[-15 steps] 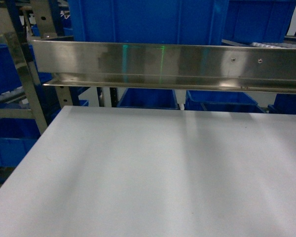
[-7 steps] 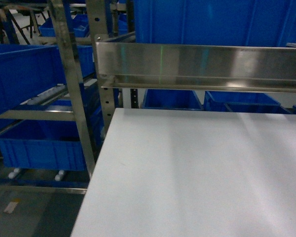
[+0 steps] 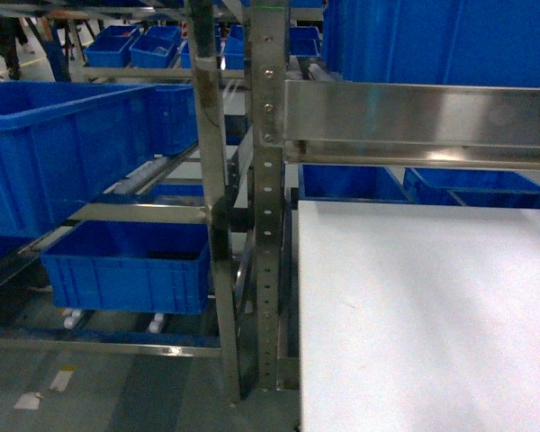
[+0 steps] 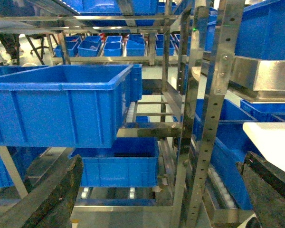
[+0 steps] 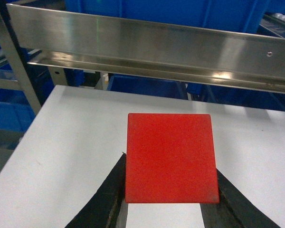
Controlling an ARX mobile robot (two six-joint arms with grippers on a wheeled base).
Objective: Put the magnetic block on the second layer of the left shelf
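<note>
My right end effector [image 5: 168, 202] pinches the magnetic block [image 5: 169, 157] above the table [image 5: 76, 137], carried clear, I judge, for the left shelf second layer [image 3: 139, 212].

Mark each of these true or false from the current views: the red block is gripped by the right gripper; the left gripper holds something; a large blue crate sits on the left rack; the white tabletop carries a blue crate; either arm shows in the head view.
1. The small matte red block sits between the right gripper fingers. True.
2. The left gripper holds something. False: its black fingers are spread with nothing between them.
3. A large deep blue plastic crate rests on the shiny steel rack. True.
4. The flat white tabletop carries a crate. False: nothing is seen on it.
5. An arm shows in the head view. False: neither appears.
</note>
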